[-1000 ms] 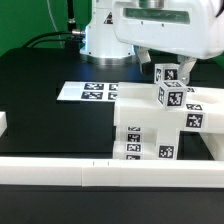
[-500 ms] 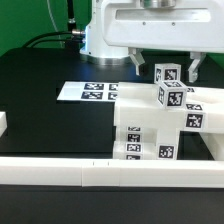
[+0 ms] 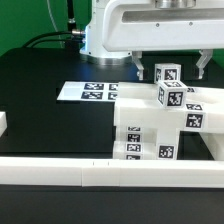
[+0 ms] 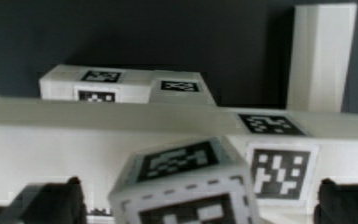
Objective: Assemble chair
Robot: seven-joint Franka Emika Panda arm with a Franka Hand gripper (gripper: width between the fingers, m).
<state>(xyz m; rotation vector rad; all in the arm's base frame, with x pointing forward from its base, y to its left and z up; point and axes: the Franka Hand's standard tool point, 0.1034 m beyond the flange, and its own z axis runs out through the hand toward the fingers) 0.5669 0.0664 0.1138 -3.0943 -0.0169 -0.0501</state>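
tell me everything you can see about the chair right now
The chair is a cluster of chunky white plastic-looking blocks bearing black-and-white square marker tags, standing on the black table at the exterior view's right, against the low white border rail. A square post rises from the top, tagged on its faces. The open gripper straddles that post's upper end; contact cannot be told. In the wrist view a low white border rail shows behind.

Black table (image 3: 40, 110) underneath everything. Flat on it toward the back, the marker board (image 3: 85, 92), white with black-and-white tags. Along the near edge, long low white border rails (image 3: 60, 174). Green backdrop (image 3: 25, 20) behind.
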